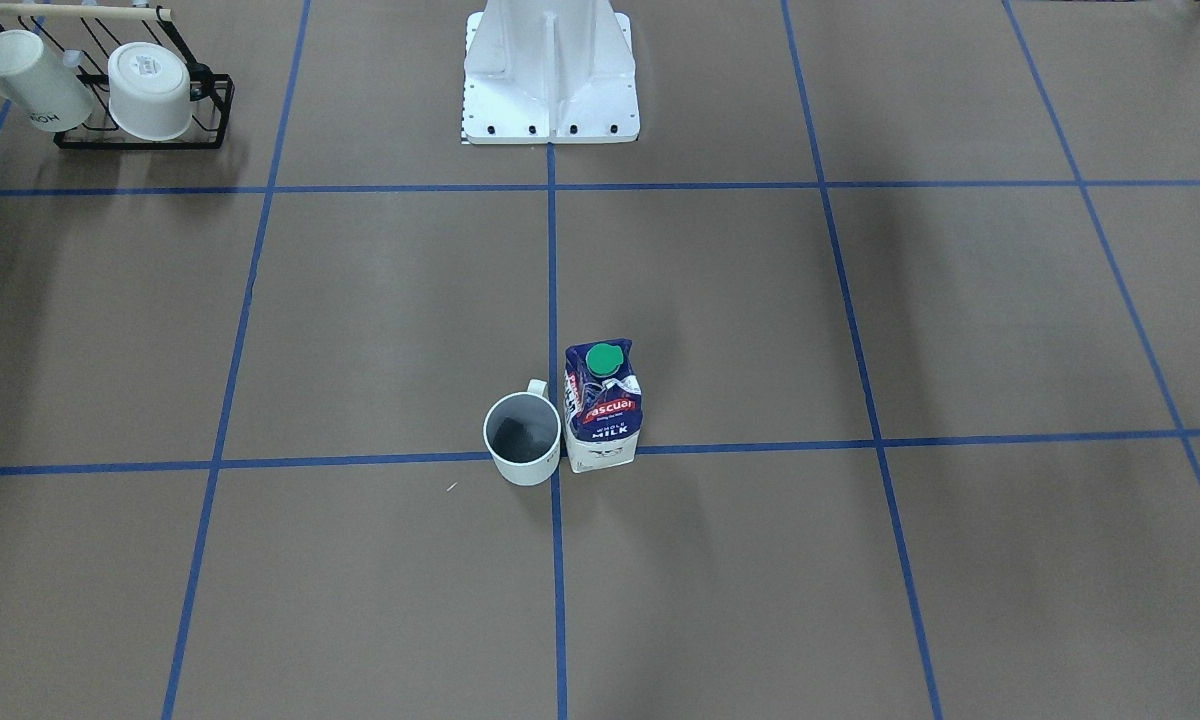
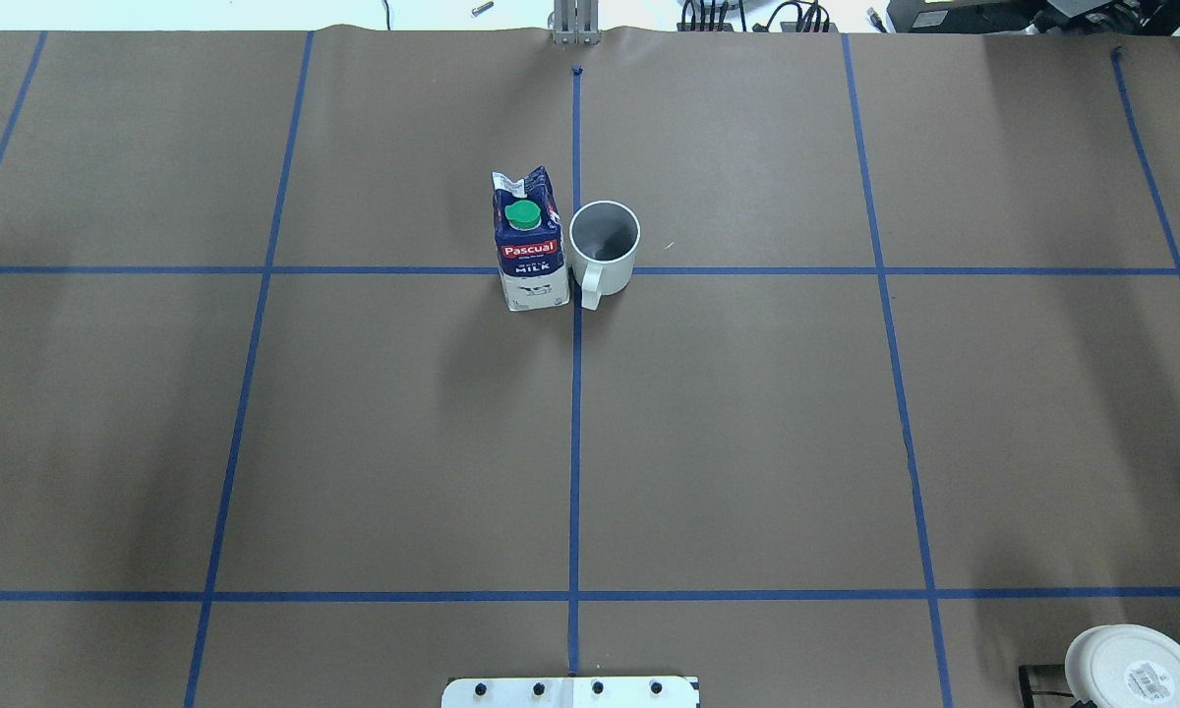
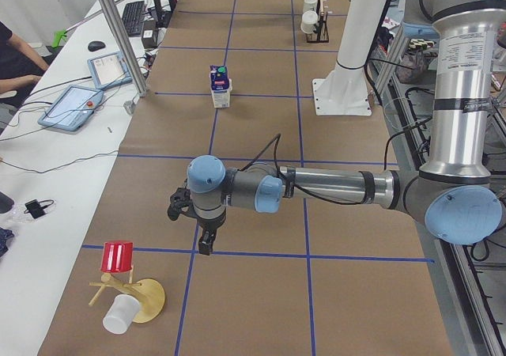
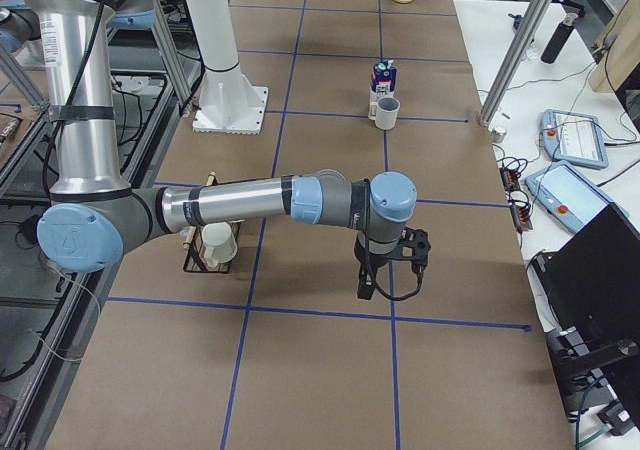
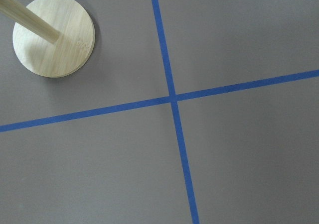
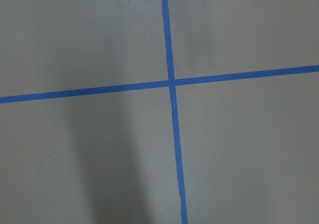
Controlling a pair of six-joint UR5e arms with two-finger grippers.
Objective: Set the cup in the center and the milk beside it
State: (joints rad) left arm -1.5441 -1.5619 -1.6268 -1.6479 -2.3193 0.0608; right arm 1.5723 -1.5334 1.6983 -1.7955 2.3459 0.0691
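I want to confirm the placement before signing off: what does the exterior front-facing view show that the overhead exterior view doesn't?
Only the front-facing view shows the black wire rack in full, with its two cream mugs, and the robot's white pedestal rising from its base. Only the overhead view shows the table's far edge with cables, and the whole of the cup's handle, which points toward the robot. Both show the cup and the milk upright, close side by side, flanking the center.
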